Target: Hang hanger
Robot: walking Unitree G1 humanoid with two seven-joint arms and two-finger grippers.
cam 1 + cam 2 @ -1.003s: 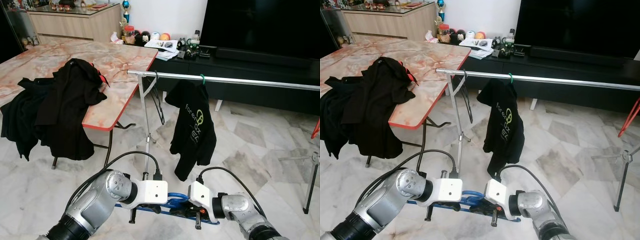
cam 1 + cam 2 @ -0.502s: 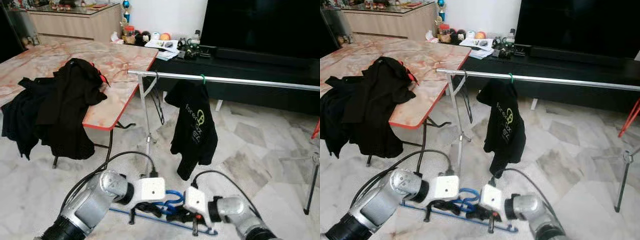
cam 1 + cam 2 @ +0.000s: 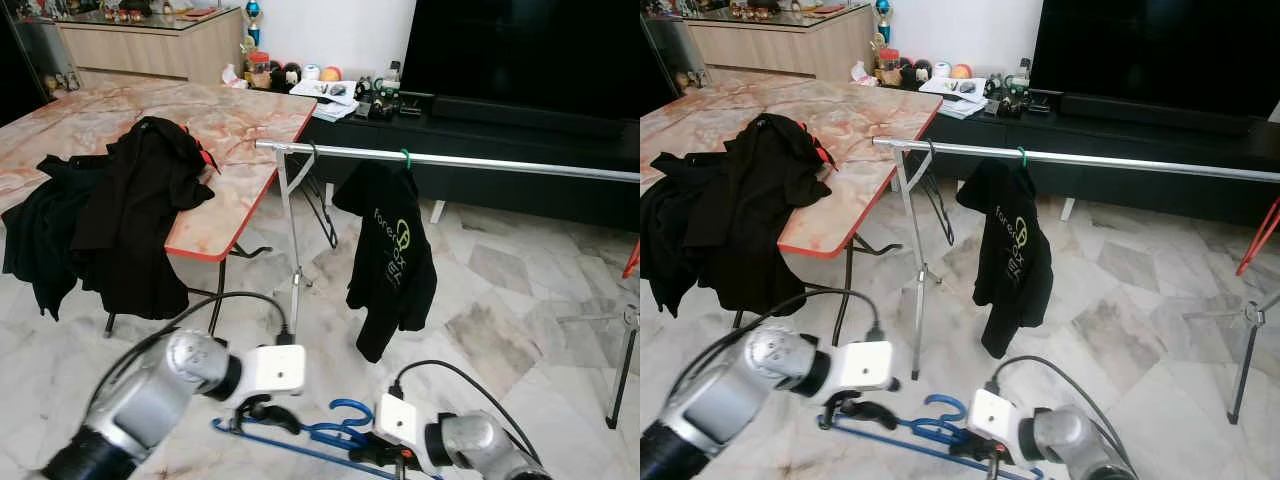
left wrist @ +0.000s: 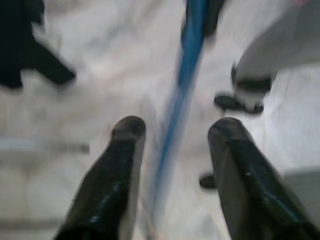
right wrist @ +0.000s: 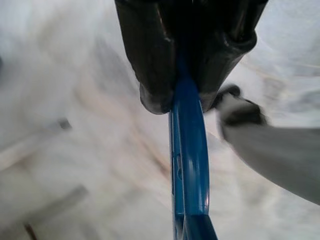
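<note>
A blue plastic hanger [image 3: 300, 441] is held low over the marble floor, its hook [image 3: 349, 410] pointing up. My right gripper [image 3: 368, 452] is shut on its middle; the right wrist view shows both fingers clamped on the blue plastic [image 5: 189, 150]. My left gripper [image 3: 262, 412] is open at the hanger's left end. In the left wrist view the blue bar [image 4: 180, 100] runs through the gap without touching either finger. Ahead stands a silver clothes rail [image 3: 450, 160]. A black T-shirt [image 3: 392, 260] and an empty dark hanger [image 3: 320, 205] hang on it.
A folding table [image 3: 225, 130] with a red edge, draped with black clothes [image 3: 120, 220], stands to the left. The rail's stand [image 3: 293, 260] rises just ahead. A dark TV console [image 3: 480, 130] lines the back, and a tripod leg [image 3: 622, 370] stands at the right.
My left gripper has opened, let go of the blue hanger and drawn back to the left. The right gripper has sunk lower, still carrying the hanger.
</note>
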